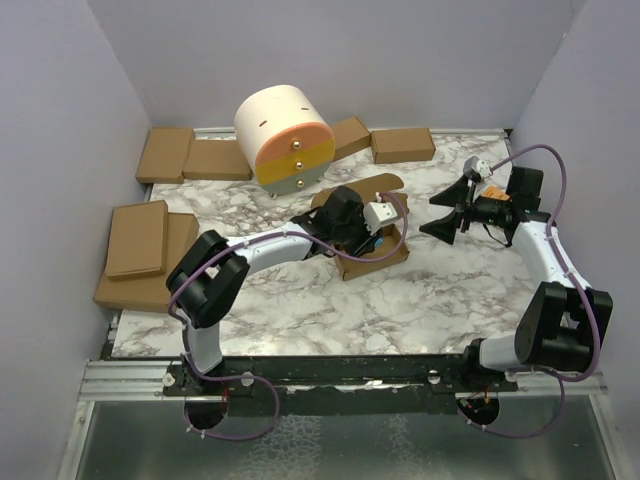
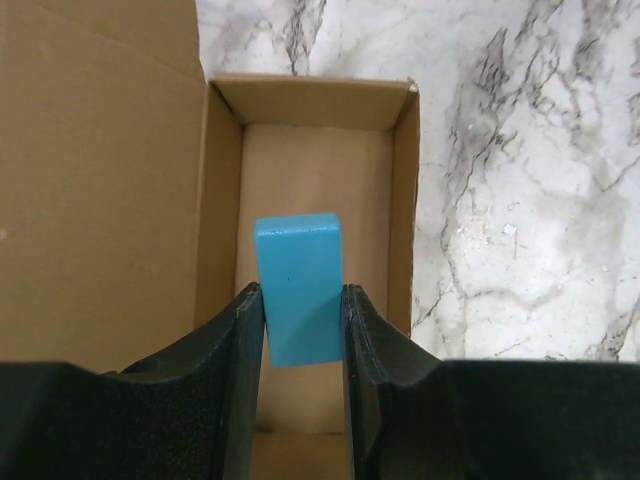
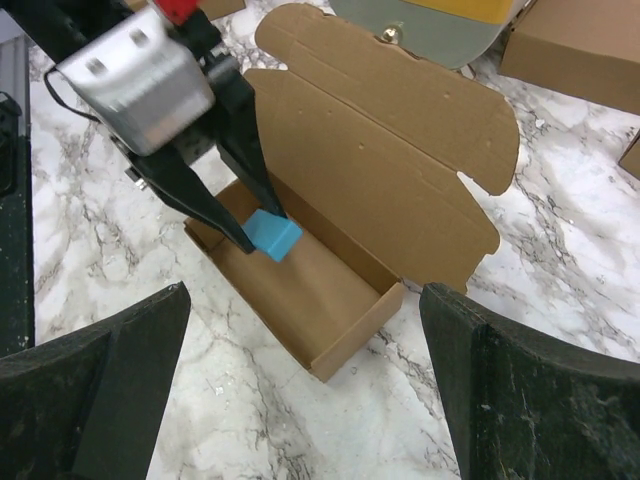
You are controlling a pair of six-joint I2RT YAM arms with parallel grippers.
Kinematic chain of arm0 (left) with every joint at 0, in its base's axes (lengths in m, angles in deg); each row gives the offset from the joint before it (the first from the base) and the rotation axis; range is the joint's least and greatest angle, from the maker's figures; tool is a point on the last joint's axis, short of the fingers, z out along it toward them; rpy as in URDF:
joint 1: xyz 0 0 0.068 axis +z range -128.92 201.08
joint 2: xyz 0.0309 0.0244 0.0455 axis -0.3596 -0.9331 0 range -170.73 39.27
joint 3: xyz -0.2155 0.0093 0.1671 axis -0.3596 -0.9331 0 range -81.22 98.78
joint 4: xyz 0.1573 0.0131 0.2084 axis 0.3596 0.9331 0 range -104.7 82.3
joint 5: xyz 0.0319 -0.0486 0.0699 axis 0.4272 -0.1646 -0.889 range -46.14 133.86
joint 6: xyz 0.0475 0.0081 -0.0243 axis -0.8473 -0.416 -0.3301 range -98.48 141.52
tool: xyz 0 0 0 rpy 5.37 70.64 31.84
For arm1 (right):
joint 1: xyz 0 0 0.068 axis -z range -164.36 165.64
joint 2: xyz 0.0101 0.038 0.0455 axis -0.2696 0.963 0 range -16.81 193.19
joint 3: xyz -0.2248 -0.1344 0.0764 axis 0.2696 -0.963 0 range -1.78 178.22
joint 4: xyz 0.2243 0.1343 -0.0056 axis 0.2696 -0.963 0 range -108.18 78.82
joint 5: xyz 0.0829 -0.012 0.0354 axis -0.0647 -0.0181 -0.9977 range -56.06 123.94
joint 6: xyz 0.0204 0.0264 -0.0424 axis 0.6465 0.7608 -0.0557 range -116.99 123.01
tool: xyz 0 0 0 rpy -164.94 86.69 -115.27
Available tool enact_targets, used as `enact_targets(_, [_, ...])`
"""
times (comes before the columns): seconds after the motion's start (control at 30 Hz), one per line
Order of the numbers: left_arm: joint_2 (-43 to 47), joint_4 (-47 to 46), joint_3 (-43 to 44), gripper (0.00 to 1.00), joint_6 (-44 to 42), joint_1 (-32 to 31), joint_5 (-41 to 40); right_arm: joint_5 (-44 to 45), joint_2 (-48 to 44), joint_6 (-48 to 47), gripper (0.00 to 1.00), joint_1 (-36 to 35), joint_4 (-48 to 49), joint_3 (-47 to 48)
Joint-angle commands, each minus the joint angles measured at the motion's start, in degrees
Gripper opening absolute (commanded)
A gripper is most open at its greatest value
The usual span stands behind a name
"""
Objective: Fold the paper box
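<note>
the left gripper (image 2: 302, 292) clamps a blue rectangular block (image 2: 298, 268) inside the open brown cardboard box (image 2: 316, 165); the right gripper (image 1: 447, 214) gapes wide.

Pale lilac walls (image 1: 60, 120) closed in a grey-veined marble-patterned table (image 1: 300, 310) on three sides. A rounded cream, orange and yellow drawer unit (image 1: 285, 135) stood at the back. Flat brown cardboard boxes (image 1: 138, 240) lay along the left and rear edges. A metal rail (image 1: 130, 375) ran across the near edge. The light was soft and even.
</note>
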Motion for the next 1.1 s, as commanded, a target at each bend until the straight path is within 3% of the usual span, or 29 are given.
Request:
enact_targets(0.0, [-3.5,-0.9,2.4,0.25,1.7,-0.1,0.8,1.2,-0.7,0.8,0.99,0.7,1.7,0.0])
enact_targets(0.3, [-4.5,-3.5,1.2,0.56,3.6,-0.1,-5.0,1.0,-0.7,0.9,0.99,1.0,1.8,-0.1])
enact_targets(0.5, [-0.7,-6.2,-1.0,0.59,5.3,-0.2,-6.6,0.2,-0.8,0.7,0.99,1.1,1.8,-0.2])
enact_targets(0.63, [6.7,-13.3,-7.3,0.59,8.4,0.2,-6.9,-0.5,-1.8,0.5,0.99,1.2,2.5,-0.7])
enact_targets(0.73, [13.7,-19.8,-13.3,0.6,12.6,1.6,-5.2,0.1,-3.4,1.2,0.99,1.1,4.7,-1.3])
enact_targets(0.87, [22.3,-29.4,-22.5,0.72,20.0,5.2,-3.2,4.8,-6.8,6.6,0.99,1.1,13.9,-3.0])
enact_targets(0.97, [27.7,-36.3,-29.3,0.86,27.6,9.5,-2.1,7.8,-4.8,22.1,0.99,1.1,21.7,-1.7])
enact_targets(1.07, [31.2,-41.1,-34.4,0.95,37.3,14.7,-0.6,-2.9,3.5,15.1,0.99,1.1,11.1,7.1])
